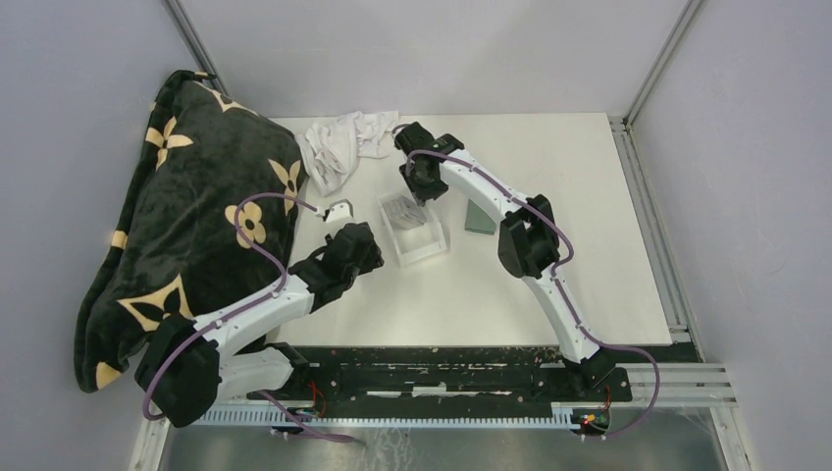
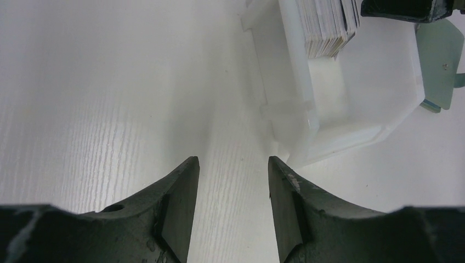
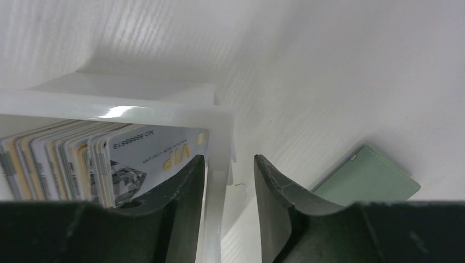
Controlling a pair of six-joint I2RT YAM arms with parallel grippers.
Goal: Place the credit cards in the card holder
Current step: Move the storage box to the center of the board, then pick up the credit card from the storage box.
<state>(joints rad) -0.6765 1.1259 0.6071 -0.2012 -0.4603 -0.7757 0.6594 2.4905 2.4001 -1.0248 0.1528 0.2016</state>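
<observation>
Several credit cards (image 1: 402, 211) stand on edge in the far end of a clear plastic tray (image 1: 424, 250). In the right wrist view the front card (image 3: 148, 156) reads VIP. The grey-green card holder (image 1: 479, 218) lies shut on the table right of the tray; it also shows in the right wrist view (image 3: 373, 178). My right gripper (image 3: 229, 161) is open and straddles the tray wall (image 3: 109, 107), with one finger inside against the cards and the other outside. My left gripper (image 2: 230, 164) is open and empty over bare table, left of the tray's near corner (image 2: 351, 126).
A black blanket with gold flowers (image 1: 196, 216) is heaped over the table's left side. A crumpled white cloth (image 1: 343, 142) lies at the back, just beyond the tray. Grey walls close the back and both sides.
</observation>
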